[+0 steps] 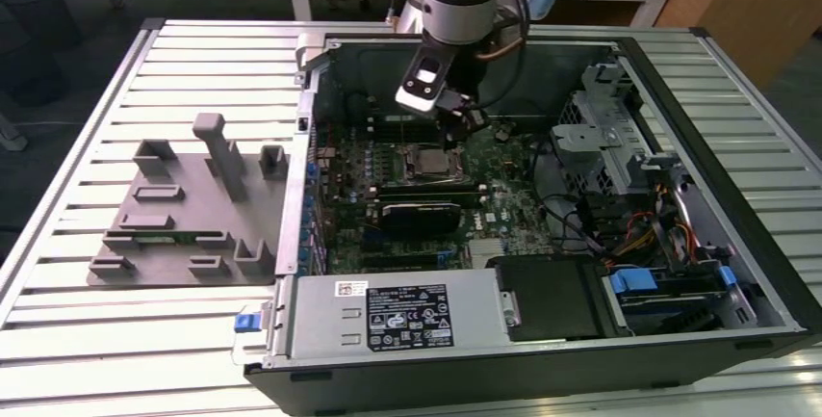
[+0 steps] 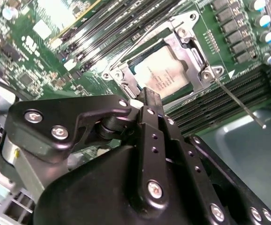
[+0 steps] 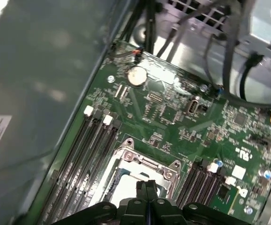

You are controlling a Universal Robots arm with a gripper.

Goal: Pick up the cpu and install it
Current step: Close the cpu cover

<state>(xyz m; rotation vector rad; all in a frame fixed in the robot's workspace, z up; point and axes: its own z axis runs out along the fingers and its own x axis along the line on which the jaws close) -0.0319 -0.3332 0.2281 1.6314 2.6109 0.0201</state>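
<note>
CPU (image 2: pixel 165 70): is seen lying flat, silver plate up, in the motherboard socket (image 2: pixel 191 44), inside the open computer case (image 1: pixel 771 273).
Gripper (image 2: pixel 149 96): fingers are pressed together with nothing between them, held just above the socket's edge, beside the CPU.
Socket lever (image 2: pixel 240 105): a thin rod is seen standing free, apparently unlatched.
Progress: picking and seating are judged done; latching is judged not yet done.

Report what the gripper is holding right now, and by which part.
Nothing is held. The gripper is shut with its fingers pressed together and nothing between them. The cpu lies flat in the motherboard socket, just beyond the fingertips.
</note>
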